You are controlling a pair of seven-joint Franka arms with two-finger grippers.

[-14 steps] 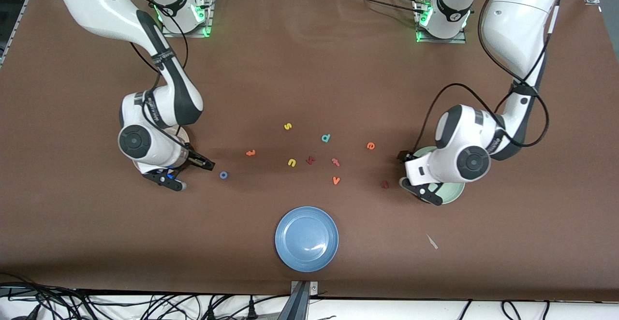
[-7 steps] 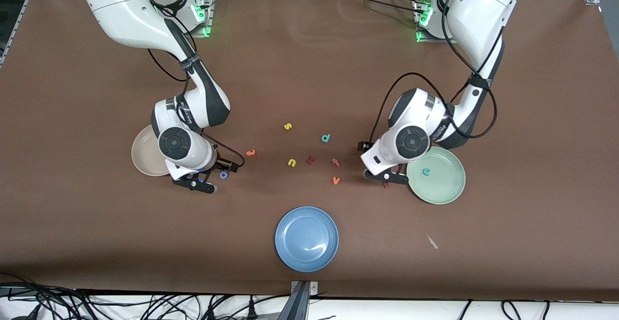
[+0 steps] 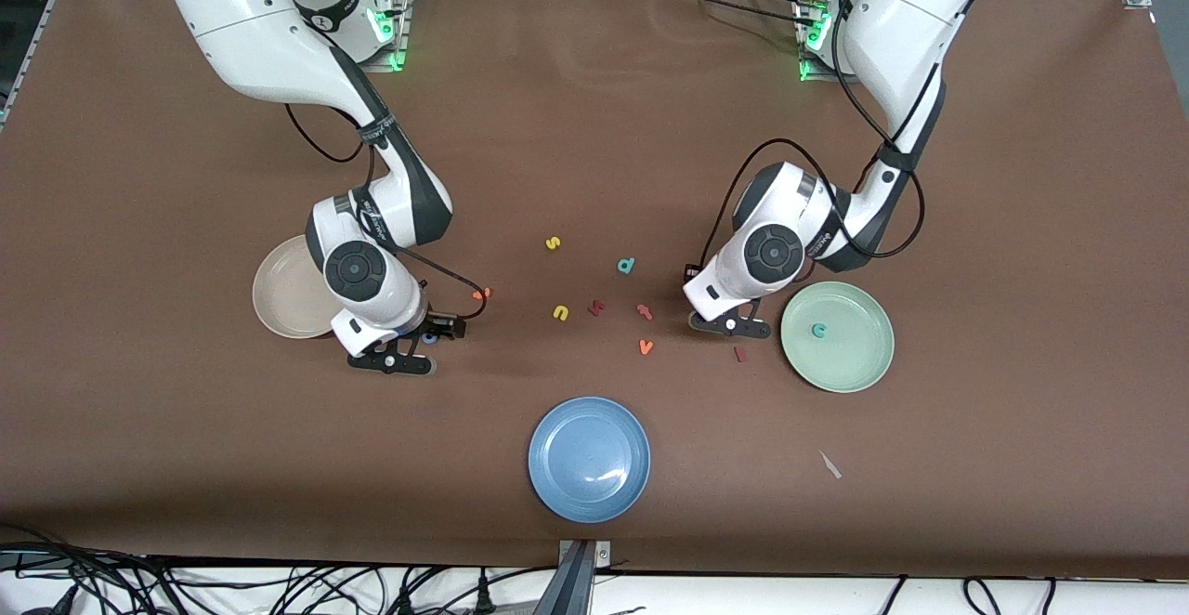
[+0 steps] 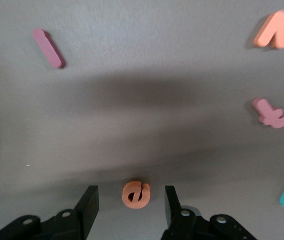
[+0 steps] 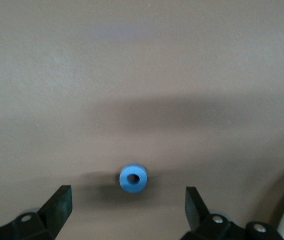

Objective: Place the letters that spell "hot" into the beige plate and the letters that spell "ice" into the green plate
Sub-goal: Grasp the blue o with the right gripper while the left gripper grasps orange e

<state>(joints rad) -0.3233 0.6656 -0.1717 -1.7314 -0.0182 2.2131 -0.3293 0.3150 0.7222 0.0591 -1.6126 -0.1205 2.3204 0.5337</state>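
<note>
Front view: right tool [image 3: 401, 347] hides blue o [image 5: 133, 178].

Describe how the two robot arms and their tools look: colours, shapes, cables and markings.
Both arms have glossy white rounded shells with black sections at the joints, and a round dark grey cap on the wrist housing. A thin black cable loops loosely beside each forearm. The bases show green lights and a red button. The left tool and right tool are black, each with two flat, angular fingers and small silver screws.
</note>
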